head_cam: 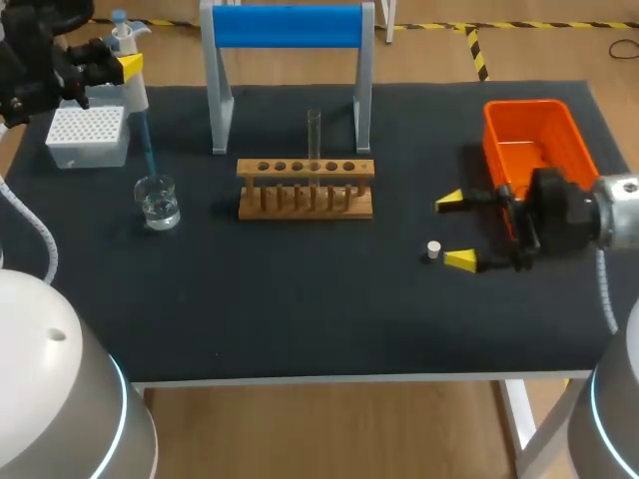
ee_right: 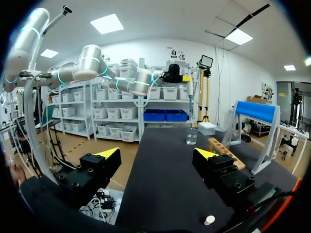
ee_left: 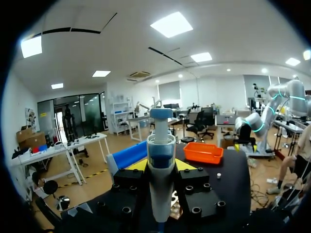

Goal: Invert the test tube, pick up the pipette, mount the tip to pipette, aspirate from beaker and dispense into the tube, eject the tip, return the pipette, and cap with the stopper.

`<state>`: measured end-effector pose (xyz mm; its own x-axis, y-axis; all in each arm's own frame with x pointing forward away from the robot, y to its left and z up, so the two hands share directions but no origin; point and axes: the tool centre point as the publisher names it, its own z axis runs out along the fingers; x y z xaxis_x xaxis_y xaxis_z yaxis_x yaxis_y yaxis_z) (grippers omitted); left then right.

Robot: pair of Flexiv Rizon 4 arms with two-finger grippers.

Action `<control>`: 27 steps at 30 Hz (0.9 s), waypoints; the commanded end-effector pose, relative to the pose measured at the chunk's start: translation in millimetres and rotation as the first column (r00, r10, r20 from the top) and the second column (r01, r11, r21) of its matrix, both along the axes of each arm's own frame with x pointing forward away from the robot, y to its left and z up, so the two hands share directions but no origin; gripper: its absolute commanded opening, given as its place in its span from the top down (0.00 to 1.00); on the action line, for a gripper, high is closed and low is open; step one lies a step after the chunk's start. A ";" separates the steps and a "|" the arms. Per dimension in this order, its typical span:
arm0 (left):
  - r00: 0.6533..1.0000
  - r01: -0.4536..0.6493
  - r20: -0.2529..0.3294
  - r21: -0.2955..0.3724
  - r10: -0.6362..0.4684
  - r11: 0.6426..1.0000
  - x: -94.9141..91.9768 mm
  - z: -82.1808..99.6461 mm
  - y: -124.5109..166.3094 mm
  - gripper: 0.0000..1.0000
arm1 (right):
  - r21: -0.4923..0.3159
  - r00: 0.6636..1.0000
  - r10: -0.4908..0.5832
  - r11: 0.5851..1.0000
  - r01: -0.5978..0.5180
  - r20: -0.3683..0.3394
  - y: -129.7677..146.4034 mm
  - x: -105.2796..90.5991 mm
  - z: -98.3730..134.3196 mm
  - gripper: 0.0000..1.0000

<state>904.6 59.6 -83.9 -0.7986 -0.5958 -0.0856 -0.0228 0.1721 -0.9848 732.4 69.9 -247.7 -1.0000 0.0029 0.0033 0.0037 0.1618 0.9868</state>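
My left gripper (head_cam: pixel 118 62) is shut on the white pipette (head_cam: pixel 131 85) at the table's back left. In the left wrist view the pipette (ee_left: pixel 161 160) stands upright between the yellow tips. Its blue tip (head_cam: pixel 147 145) points down, and its lower end is at the mouth of the glass beaker (head_cam: pixel 158 201) holding clear liquid. A test tube (head_cam: pixel 314 140) stands upright in the wooden rack (head_cam: pixel 306 190). The small white stopper (head_cam: pixel 433 250) lies on the mat beside my right gripper (head_cam: pixel 455 231), which is open and holds nothing. The right wrist view shows the stopper (ee_right: pixel 209 220) under the open gripper (ee_right: pixel 158 155).
A white tip box (head_cam: pixel 88 135) sits behind the beaker at the back left. A blue-topped pipette stand (head_cam: pixel 288 28) rises behind the rack. An orange bin (head_cam: pixel 534 145) sits at the back right, close to my right arm.
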 end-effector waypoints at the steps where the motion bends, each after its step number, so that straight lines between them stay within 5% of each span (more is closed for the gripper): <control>1: 1.000 -0.003 0.003 -0.001 0.003 1.000 0.0 -0.6 -0.6 1.00 | -0.034 1.000 -0.006 0.999 0.006 -0.004 41.2 4.3 -1.6 0.00; 16: 1.000 -0.003 0.003 -0.001 0.003 1.000 0.0 -0.6 -0.6 1.00 | -0.157 0.996 -0.085 0.984 0.085 0.002 148.0 16.9 -3.9 0.00; 27: 1.000 -0.003 0.003 -0.001 0.003 1.000 0.0 -0.6 -0.6 1.00 | -0.210 0.981 -0.191 0.961 0.181 -0.025 192.9 33.9 -23.3 0.00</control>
<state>904.3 59.7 -83.5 -0.7986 -0.5957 -0.0854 -0.0243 0.1738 -0.9845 760.8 220.6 -256.8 -0.9852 0.1678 0.0360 0.0925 0.3423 0.9350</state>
